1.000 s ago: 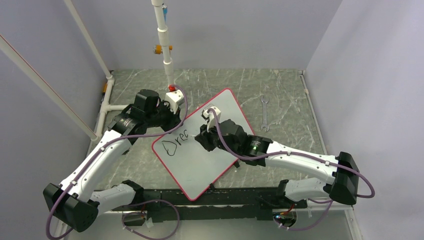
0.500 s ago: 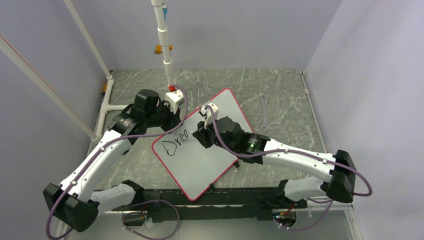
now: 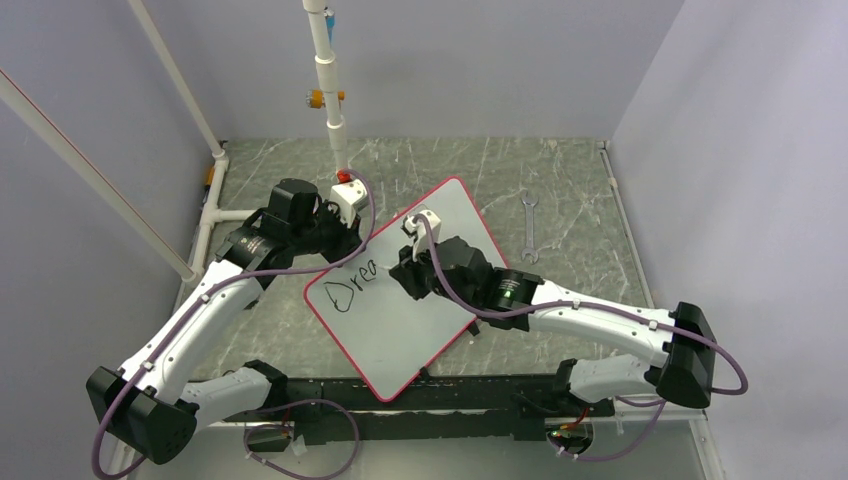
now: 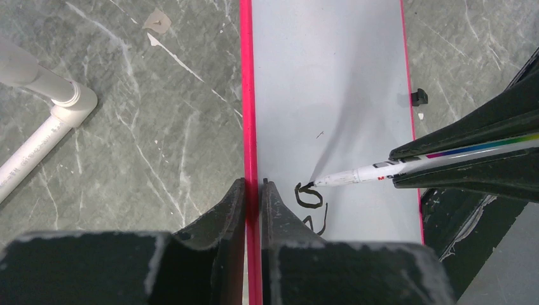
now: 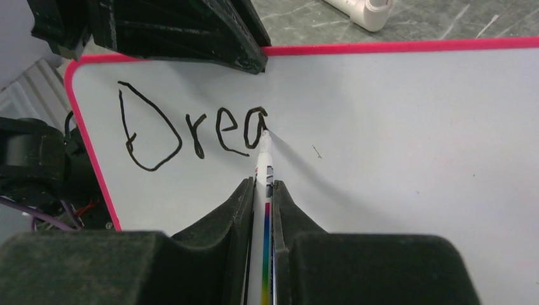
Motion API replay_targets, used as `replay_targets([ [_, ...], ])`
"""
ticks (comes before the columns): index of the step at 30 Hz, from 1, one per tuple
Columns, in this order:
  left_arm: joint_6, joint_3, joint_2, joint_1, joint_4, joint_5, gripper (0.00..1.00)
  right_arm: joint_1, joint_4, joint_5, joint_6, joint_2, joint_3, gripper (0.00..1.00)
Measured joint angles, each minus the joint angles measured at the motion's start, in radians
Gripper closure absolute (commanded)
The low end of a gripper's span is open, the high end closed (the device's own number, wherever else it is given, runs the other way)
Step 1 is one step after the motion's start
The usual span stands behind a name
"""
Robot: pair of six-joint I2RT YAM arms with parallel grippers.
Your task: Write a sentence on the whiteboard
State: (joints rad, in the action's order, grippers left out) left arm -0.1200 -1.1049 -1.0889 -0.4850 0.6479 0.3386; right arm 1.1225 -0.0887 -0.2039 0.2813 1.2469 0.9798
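Just ahead of right gripper [image 5: 262,186], sentence [image 5: 197,136].

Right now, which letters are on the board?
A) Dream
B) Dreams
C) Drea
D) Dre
C: the lettering on the board reads "Drea", and the marker tip sits at the tail of the a.
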Motion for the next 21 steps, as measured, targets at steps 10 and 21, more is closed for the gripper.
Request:
replay_targets([
  [10, 0.0, 0.0, 0.0, 0.0, -0.001, -0.004, 1.0, 0.0, -0.019, 0.0, 0.015, -0.034, -0.04, 1.0],
  [21, 0.008, 0.0, 0.0, 0.0, -0.009, 0.0, 1.0, 0.0, -0.042, -0.02, 0.018, -0.101, -0.048, 1.0],
])
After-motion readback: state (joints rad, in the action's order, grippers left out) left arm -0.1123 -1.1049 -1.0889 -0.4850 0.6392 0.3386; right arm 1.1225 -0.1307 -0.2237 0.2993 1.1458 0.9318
